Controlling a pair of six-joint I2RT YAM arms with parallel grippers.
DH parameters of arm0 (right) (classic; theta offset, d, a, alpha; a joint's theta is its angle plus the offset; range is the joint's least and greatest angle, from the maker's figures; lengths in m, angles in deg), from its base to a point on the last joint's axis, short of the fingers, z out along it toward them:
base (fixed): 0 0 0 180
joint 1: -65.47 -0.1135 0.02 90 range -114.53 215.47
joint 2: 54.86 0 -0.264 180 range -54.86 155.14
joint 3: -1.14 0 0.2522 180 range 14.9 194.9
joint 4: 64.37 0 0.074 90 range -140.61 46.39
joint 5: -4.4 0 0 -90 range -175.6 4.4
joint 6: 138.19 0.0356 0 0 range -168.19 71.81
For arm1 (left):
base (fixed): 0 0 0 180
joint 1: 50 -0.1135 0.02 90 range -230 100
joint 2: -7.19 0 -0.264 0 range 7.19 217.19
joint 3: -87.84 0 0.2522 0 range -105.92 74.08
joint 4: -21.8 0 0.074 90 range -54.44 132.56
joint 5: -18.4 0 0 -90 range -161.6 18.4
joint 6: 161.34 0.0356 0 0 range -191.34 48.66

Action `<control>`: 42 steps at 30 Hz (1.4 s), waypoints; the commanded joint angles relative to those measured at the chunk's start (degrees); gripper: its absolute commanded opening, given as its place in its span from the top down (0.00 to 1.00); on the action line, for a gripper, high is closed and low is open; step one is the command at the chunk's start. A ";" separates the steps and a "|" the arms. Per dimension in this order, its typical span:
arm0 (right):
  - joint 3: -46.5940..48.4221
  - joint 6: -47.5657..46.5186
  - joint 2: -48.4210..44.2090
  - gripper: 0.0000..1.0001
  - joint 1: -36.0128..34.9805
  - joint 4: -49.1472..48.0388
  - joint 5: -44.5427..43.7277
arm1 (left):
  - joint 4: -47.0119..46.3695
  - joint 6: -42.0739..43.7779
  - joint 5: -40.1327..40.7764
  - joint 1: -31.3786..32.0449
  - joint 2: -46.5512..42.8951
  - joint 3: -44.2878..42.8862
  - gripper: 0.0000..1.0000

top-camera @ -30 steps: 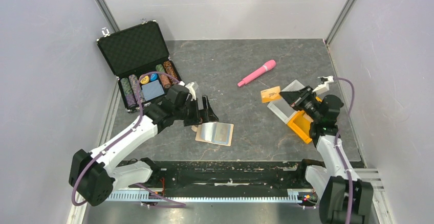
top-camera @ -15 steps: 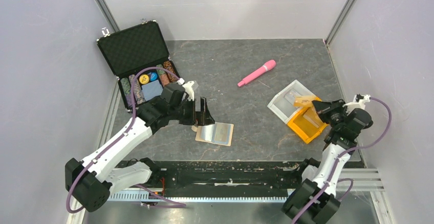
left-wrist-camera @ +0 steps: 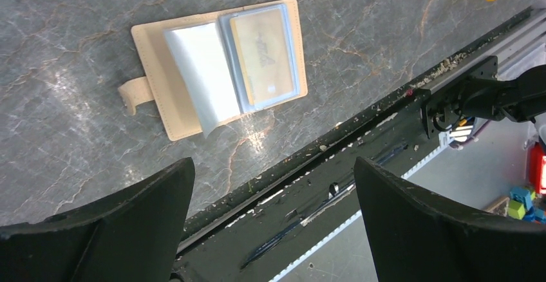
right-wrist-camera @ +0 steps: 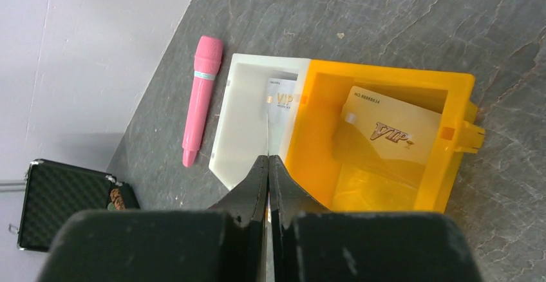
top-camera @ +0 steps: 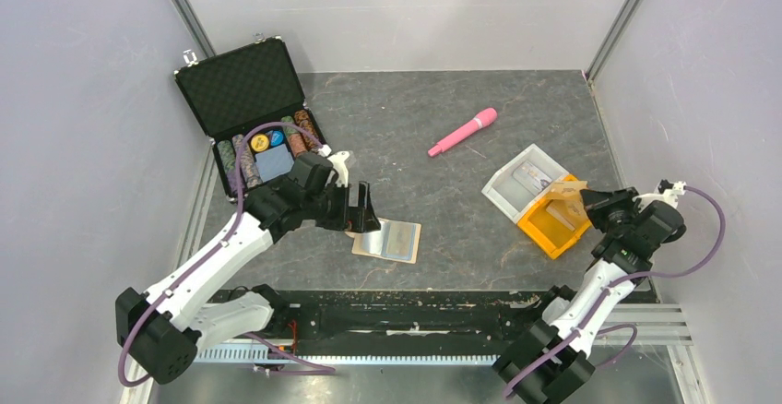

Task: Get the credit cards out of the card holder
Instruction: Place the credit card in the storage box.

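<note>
The card holder point(top-camera: 398, 241) is found open and flat on the table point(top-camera: 415, 118), at 6 o'clock of the table's centre. A sleeved card point(left-wrist-camera: 265, 53) is seen in its clear pocket, and the snap tab point(left-wrist-camera: 132, 94) is spread out at the opposite side. The left gripper point(top-camera: 365, 216) is held above the holder's 10 o'clock edge, fingers wide apart with nothing between them. The right gripper point(right-wrist-camera: 268, 161) is positioned at 4 o'clock, over the seam between the white tray point(right-wrist-camera: 244, 124) and the orange tray point(right-wrist-camera: 386, 75). Its fingers are pressed together on a held card point(top-camera: 566, 192), seen edge-on from the wrist. A VIP card point(right-wrist-camera: 393, 124) is leaned inside the orange tray, and a second VIP card point(right-wrist-camera: 281, 98) is noted in the white tray. A pink wand point(right-wrist-camera: 201, 95) is recorded at 1 o'clock and a poker-chip case point(top-camera: 242, 86) at 10 o'clock.
</note>
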 commanded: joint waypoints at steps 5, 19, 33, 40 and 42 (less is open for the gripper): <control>3.51 -1.63 -0.04 1.00 1.67 0.70 -4.39 | 1.61 2.92 4.42 0.06 -4.55 -2.04 0.00; 1.38 -1.59 2.77 1.00 2.66 -2.42 -6.48 | 1.75 2.93 4.27 0.07 -4.40 -1.95 0.00; -6.06 3.99 2.64 1.00 2.66 -10.48 -7.23 | 2.10 3.05 4.76 0.08 -5.09 -1.95 0.00; -10.31 6.72 4.17 1.00 2.66 -18.82 -7.99 | 2.18 3.10 5.09 0.11 -4.96 -1.96 0.00; -10.67 6.45 5.49 1.00 2.70 -19.58 -8.03 | 2.19 3.09 5.26 0.09 -4.94 -1.95 0.00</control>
